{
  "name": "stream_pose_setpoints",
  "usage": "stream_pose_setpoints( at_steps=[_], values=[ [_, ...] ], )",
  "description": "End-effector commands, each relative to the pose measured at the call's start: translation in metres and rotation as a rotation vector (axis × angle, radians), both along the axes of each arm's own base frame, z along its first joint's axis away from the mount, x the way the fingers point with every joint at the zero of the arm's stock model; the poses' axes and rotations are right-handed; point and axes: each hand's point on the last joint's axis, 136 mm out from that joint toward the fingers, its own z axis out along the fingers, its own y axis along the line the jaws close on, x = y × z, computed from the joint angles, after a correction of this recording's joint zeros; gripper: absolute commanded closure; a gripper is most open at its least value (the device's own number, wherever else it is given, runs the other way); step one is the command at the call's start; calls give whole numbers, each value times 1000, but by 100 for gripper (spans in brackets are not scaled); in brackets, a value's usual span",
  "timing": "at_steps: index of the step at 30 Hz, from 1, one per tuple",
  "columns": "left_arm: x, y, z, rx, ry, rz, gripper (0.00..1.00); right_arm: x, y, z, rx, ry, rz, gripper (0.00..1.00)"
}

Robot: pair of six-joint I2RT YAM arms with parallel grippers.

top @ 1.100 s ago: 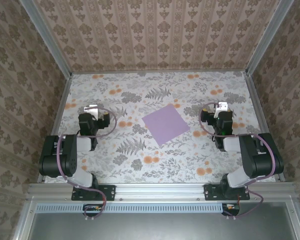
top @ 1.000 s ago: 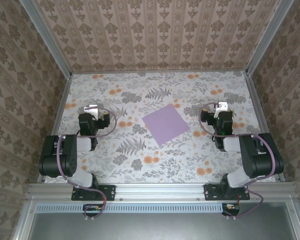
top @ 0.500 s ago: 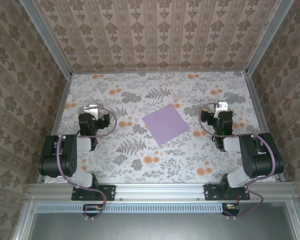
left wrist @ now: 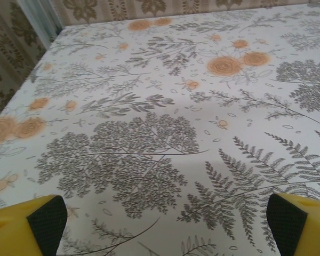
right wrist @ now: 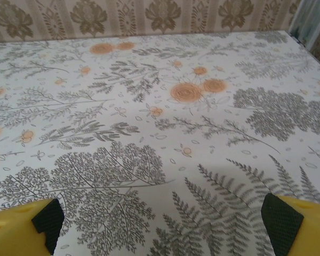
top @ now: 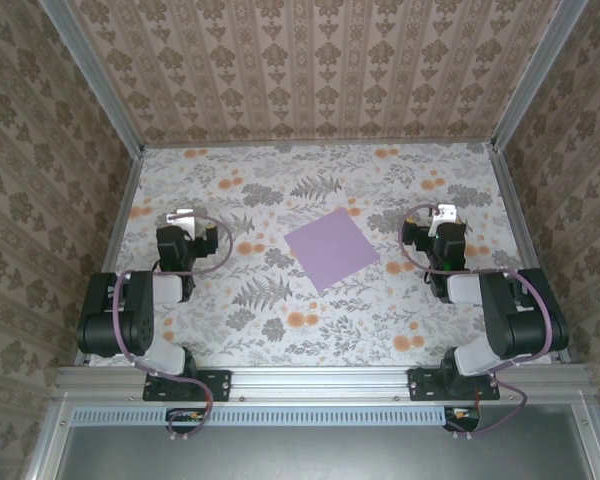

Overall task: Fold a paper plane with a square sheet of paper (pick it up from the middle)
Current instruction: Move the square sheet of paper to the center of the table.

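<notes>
The square sheet of paper [top: 330,250] is plain lilac and lies flat on the floral tablecloth in the middle of the table, turned like a diamond. My left gripper [top: 183,217] rests low over the cloth well to the left of the sheet, apart from it. My right gripper [top: 442,213] sits about as far to the sheet's right. In the left wrist view the left gripper [left wrist: 168,226] stands open, its yellow fingers [left wrist: 45,224] wide apart over bare cloth. The right gripper [right wrist: 165,224] is open too, with black pads [right wrist: 281,221] at the frame's corners and nothing between them.
The floral tablecloth [top: 310,190] covers the whole table. Patterned walls with aluminium posts [top: 115,215] close in the left, right and far sides. Both arm bases [top: 175,375] are bolted to the rail at the near edge.
</notes>
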Motion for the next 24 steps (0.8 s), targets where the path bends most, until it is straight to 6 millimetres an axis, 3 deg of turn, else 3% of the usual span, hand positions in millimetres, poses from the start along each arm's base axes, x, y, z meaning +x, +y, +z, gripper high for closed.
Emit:
stream_pose_setpoints(
  at_steps=[1,6,10,17,21,24],
  values=[
    [-5,19,30,-9,-69,102,0,-1,-11,37,7,-35,-69,0],
    [-16,27,65,-56,-57,174,0,-12,-20,68,140,64,-232,0],
    [-30,30,95,-184,-9,273,0,-14,3,81,237,172,-186,0],
    [-56,13,125,-348,97,261,0,-16,90,85,415,319,79,0],
    [-66,-3,135,-391,113,176,0,-29,152,61,510,473,219,0],
    [-68,-13,141,-390,103,107,0,-38,185,33,546,594,233,0]
  ],
)
